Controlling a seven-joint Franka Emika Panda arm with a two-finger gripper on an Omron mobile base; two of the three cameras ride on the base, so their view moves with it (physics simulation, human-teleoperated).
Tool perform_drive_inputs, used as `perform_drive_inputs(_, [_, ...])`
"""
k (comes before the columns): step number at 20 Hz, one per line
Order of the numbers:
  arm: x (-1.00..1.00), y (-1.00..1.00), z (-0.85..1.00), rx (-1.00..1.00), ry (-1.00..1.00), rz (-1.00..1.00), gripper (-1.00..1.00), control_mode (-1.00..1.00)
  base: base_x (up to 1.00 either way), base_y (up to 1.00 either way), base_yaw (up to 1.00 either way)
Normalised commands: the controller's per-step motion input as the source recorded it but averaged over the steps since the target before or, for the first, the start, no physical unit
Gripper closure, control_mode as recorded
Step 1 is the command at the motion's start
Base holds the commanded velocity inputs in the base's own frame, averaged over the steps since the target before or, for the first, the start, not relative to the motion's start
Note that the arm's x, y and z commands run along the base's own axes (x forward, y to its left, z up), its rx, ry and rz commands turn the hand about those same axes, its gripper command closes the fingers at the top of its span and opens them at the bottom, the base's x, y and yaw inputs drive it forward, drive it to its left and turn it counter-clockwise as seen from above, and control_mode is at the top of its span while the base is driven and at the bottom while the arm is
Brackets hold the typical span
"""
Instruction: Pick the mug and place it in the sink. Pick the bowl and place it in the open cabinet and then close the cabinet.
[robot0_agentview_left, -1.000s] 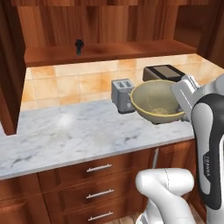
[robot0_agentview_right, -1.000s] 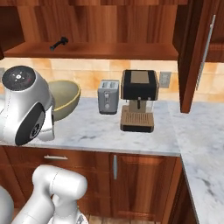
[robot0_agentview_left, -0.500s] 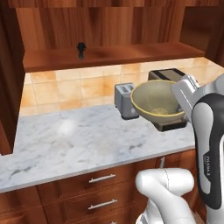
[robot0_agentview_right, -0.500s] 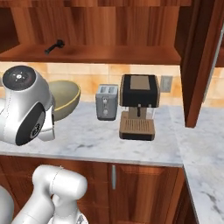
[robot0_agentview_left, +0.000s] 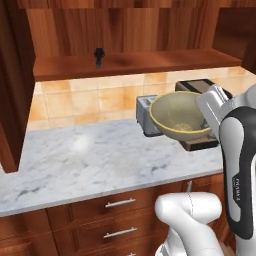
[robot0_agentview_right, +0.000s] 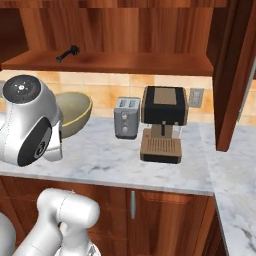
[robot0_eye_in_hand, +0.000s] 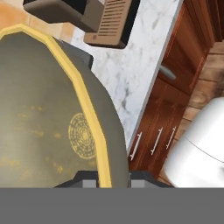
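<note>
I'm on the bowl step: my gripper (robot0_eye_in_hand: 107, 177) pinches the bowl (robot0_agentview_left: 181, 116) by its rim, carried in the air above the counter (robot0_agentview_left: 90, 160), in front of the toaster (robot0_agentview_left: 145, 114). Next move, I reckon: lift it up & fwd onto the shelf of the open cabinet (robot0_agentview_left: 130, 64), w/o clipping the shelf edge. Bowl's wide, yellow-tan rim, olive inside, tilted toward the left cam.

The cabinet (robot0_agentview_left: 130, 62) stood open above the table (robot0_agentview_left: 85, 160), its shelf free except for a small dark object (robot0_agentview_left: 99, 56) toward the left. The left door (robot0_agentview_left: 12, 85) and right door (robot0_agentview_right: 232, 75) projected outward, bounding the approach. Below, the toaster (robot0_agentview_right: 126, 117) and coffee machine (robot0_agentview_right: 162, 122) occupied the rear table; the left marble was unobstructed.
</note>
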Motion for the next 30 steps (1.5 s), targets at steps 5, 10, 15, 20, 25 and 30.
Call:
perform_drive_inputs(5, [0.00, 0.00, 0.00, 0.00, 0.00, 0.00, 1.00, 1.00, 0.00, -0.02, 0.13])
perform_drive_inputs(10, [0.00, 0.00, 0.00, 0.00, 0.00, 0.00, 1.00, 1.00, 0.00, -0.03, 0.12])
perform_drive_inputs(15, [0.00, 0.00, 0.00, 0.00, 0.00, 0.00, 1.00, 1.00, 0.03, -0.12, 0.11])
perform_drive_inputs(20, [0.00, 0.00, 0.00, 0.00, 0.00, 0.00, 1.00, 1.00, 0.25, -0.18, 0.05])
perform_drive_inputs(25, [0.00, 0.00, 0.00, 0.00, 0.00, 0.00, 1.00, 1.00, 0.31, -0.15, 0.01])
perform_drive_inputs(30, [0.00, 0.00, 0.00, 0.00, 0.00, 0.00, 1.00, 1.00, 0.12, -0.23, 0.00])
